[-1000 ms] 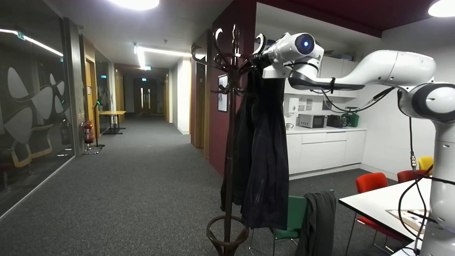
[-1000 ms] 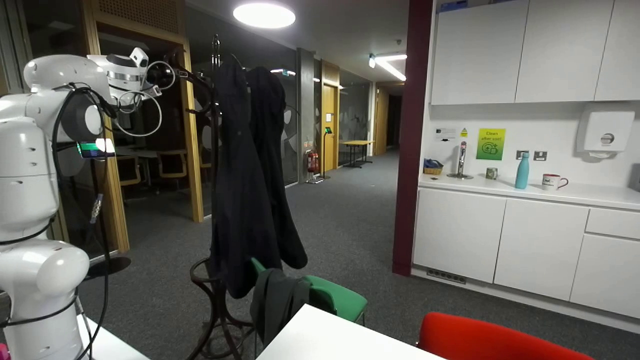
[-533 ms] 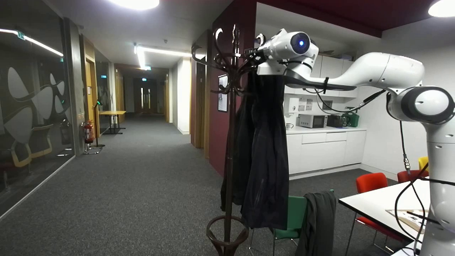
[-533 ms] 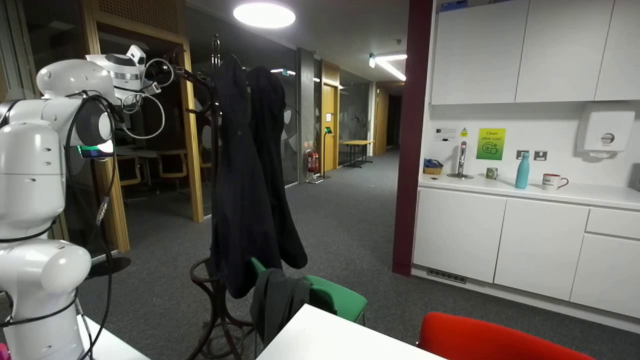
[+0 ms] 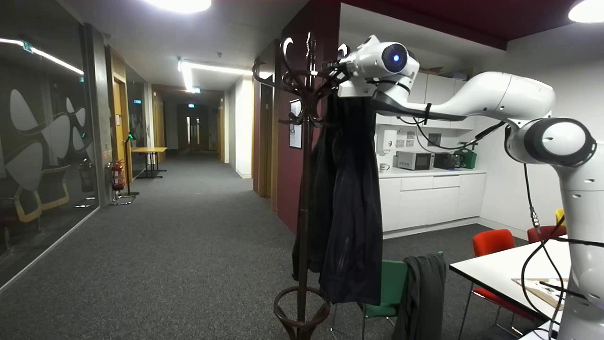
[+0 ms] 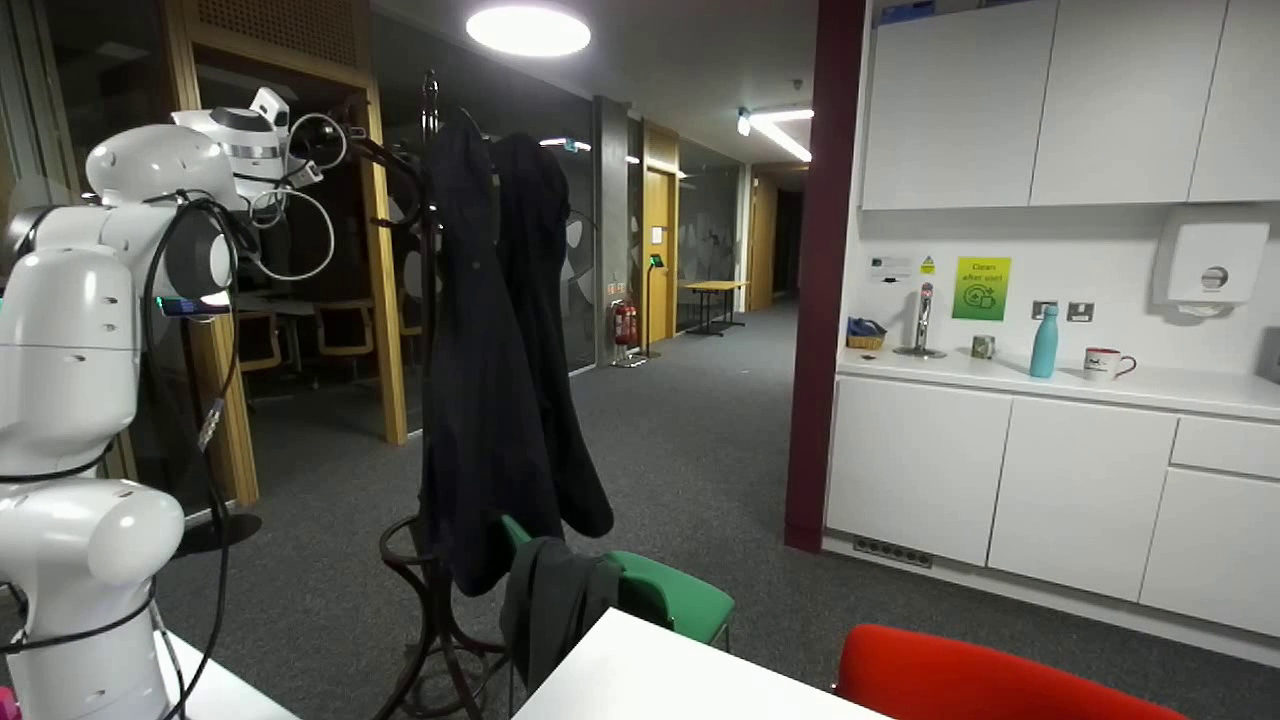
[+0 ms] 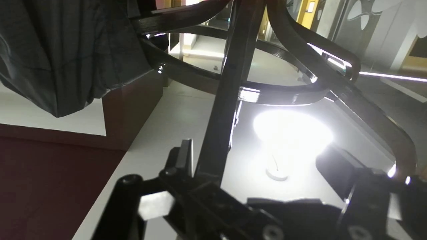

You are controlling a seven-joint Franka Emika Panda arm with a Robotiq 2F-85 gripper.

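Ceiling (image 7: 180,123) behind; coat-stand hook (image 7: 219,133) — between spread fingers (image 7: 183,157)

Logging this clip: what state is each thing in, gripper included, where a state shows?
Coat stand: upright.
Gripper: open; fingers apart, one stand arm between them in the wrist view, contact unclear.
Dark coats: hanging on the stand.
Green chair: upright.
Grey garment: draped over the chair's back.
Turquoise bottle: upright on the counter.
White mug: upright on the counter.
Cabinet doors: shut.
Ceiling light: lit.
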